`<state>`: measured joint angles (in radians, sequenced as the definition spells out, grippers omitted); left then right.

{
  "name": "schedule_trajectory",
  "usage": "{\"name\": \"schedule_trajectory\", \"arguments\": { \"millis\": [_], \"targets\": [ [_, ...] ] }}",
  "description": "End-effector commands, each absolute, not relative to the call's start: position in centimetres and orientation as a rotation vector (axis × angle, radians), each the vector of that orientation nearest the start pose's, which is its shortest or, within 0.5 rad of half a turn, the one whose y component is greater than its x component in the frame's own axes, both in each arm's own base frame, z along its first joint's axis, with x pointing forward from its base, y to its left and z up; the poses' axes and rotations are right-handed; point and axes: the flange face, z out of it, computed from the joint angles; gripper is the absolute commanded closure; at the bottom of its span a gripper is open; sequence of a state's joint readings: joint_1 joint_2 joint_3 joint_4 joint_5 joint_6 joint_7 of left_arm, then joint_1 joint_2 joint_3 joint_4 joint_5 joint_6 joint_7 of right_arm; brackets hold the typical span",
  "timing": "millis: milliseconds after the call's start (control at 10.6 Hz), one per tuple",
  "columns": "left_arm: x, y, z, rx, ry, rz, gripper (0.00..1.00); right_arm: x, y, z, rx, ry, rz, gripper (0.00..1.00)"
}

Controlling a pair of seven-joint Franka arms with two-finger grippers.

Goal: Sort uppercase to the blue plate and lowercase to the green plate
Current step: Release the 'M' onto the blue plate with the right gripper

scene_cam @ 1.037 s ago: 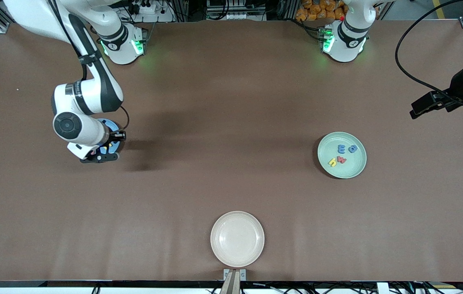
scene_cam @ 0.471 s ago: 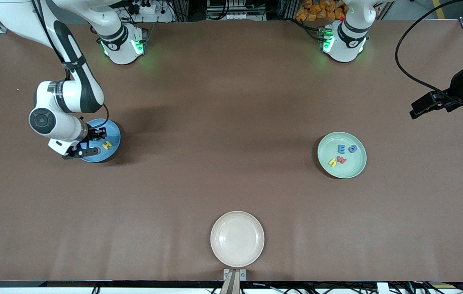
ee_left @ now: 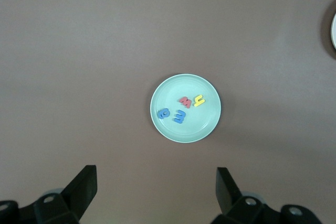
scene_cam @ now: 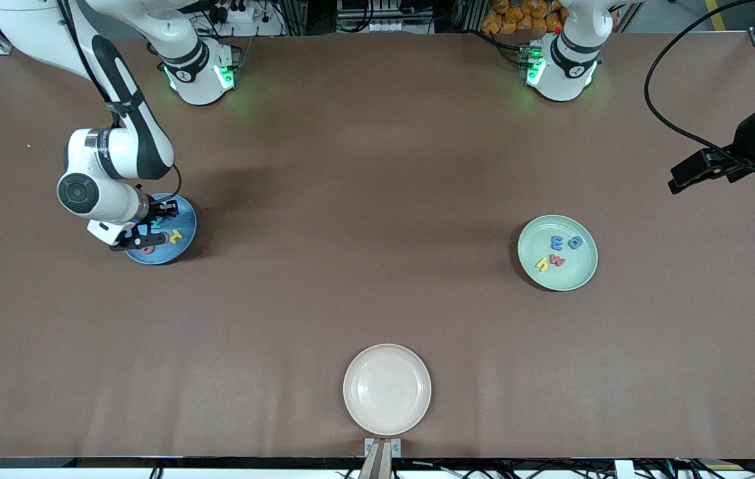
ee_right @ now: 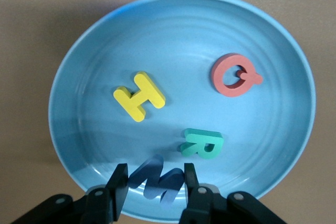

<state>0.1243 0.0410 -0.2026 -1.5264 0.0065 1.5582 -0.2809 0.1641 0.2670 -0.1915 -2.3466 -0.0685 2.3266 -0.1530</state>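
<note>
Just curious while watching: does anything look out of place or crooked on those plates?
Only the blue W: it tilts between the right gripper fingers over the blue plate, while the H, Q and R lie flat.

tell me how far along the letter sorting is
Nearly finished. Done: four small foam lowercase letters lie in the round pale green plastic plate; yellow foam H, red Q and teal R lie in the round blue plastic plate. In hand: the right end effector has the blue W between its fingers, low over that plate. Left: releasing it. The left end effector waits open.
</note>
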Motion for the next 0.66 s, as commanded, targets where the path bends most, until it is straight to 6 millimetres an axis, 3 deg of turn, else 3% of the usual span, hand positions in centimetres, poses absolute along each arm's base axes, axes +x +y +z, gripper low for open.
{"name": "schedule_trajectory", "arguments": {
  "millis": [0, 94, 283, 566],
  "targets": [
    [56.3, -3.9, 62.8, -3.152, -0.3, 0.02, 0.0, 47.6, -2.2, 20.9, -3.139, -0.227, 0.43, 0.3],
    [56.3, -3.9, 62.7, -3.152, -0.3, 0.022, 0.0, 47.8, -2.0, 21.1, -3.14, -0.223, 0.424, 0.2],
    [56.3, -3.9, 62.8, -3.152, -0.3, 0.018, 0.0, 48.1, -2.0, 21.6, -3.143, -0.221, 0.405, 0.1],
    [56.4, -3.6, 62.8, -3.153, -0.31, 0.018, 0.0, 49.7, -2.2, 25.5, -3.151, -0.217, 0.309, 0.03]
  ]
}}
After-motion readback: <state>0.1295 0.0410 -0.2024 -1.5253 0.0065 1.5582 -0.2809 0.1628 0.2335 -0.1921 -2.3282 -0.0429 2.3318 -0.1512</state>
